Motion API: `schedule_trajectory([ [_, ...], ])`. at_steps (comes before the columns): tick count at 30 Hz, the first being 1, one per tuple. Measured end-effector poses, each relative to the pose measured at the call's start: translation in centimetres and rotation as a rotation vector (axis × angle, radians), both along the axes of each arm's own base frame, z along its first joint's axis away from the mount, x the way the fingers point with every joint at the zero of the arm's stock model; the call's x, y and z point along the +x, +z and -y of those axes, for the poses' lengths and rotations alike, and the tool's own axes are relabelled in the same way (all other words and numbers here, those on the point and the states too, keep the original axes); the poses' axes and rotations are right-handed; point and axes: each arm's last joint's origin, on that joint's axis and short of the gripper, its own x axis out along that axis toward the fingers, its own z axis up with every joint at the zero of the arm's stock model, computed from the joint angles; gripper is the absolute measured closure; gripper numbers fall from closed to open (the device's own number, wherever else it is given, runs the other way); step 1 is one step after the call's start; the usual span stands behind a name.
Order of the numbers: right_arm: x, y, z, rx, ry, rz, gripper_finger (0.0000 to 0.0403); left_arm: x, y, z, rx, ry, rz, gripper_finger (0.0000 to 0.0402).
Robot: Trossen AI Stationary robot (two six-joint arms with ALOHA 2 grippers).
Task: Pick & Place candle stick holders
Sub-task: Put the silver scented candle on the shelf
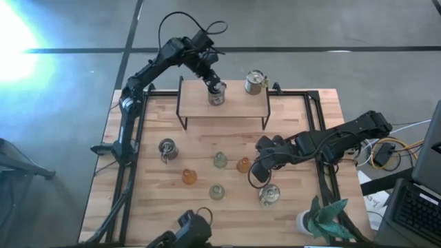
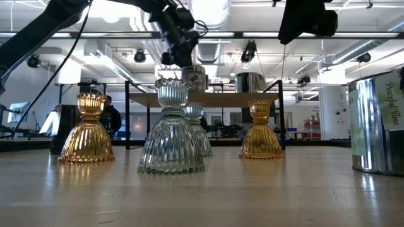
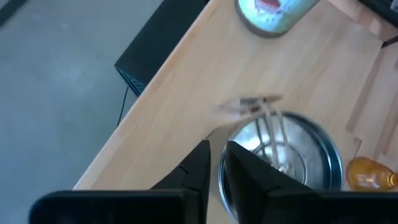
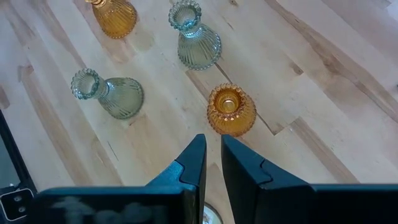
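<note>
- Starting at the left of the high view, you see one silvery cup (image 1: pixel 167 149) standing alone on the wooden table (image 1: pixel 303 213), left of centre.
- Your left gripper (image 1: pixel 214 85) reaches over the raised shelf (image 1: pixel 234 109) in the upper middle of the frame, right at the silvery cup (image 1: pixel 217 94) standing there. In the left wrist view its fingers (image 3: pixel 200 167) sit almost together at that cup's rim (image 3: pixel 283 155); you cannot tell whether they pinch it.
- A second shelf cup (image 1: pixel 254 82) stands to the right of it, well apart.
- In the middle of the table you have four glass holders: an amber one (image 1: pixel 189 177) lower left, a pale green one (image 1: pixel 220 160) above centre, another green one (image 1: pixel 217 192) below it, and an amber one (image 1: pixel 243 165) to the right.
- Your right gripper (image 1: pixel 256 167) hovers just right of that amber holder (image 4: pixel 231 111), jaws together and holding nothing.
- Below it, lower right of centre, the fourth silvery cup (image 1: pixel 269 195) stands on the table.
- A white pot with teal leaves (image 1: pixel 318 219) sits at the lower right corner.
</note>
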Motion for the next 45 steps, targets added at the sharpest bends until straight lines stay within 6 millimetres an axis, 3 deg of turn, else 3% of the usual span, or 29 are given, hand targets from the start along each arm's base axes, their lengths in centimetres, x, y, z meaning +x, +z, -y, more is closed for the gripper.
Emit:
schedule_trajectory([
  [5,0.0,0.0,0.0,0.0,0.0,0.0,0.036,-0.1,0.7,0.0,0.03,0.004,0.033,0.0304],
  [12,0.0,0.0,0.0,-0.005,0.007,-0.003,0.036,-3.7,5.0,1.4,0.118,0.08,0.105,0.0229],
  [19,-0.1,-0.3,0.0,-0.016,0.001,-0.007,0.036,-7.8,9.3,6.1,0.174,0.103,0.22,0.0188],
  [24,-0.1,-0.5,0.1,-0.026,-0.013,-0.011,0.036,-10.4,9.8,10.4,0.271,0.122,0.27,0.019],
  [28,-0.1,-0.6,0.1,-0.035,-0.01,-0.014,0.036,-11.9,7.7,13.8,0.285,0.095,0.388,0.0191],
  [34,-0.1,-0.6,0.3,-0.092,-0.034,0.0,0.036,-13.0,1.0,16.8,0.3,0.13,0.545,0.0191],
  [40,-0.1,-0.6,0.4,-0.111,-0.04,0.005,0.036,-13.7,-5.8,17.7,0.341,0.163,0.596,0.0191],
  [45,-0.1,-0.5,0.5,-0.149,-0.042,0.01,0.036,-12.9,-10.1,17.4,0.377,0.142,0.613,0.0191],
])
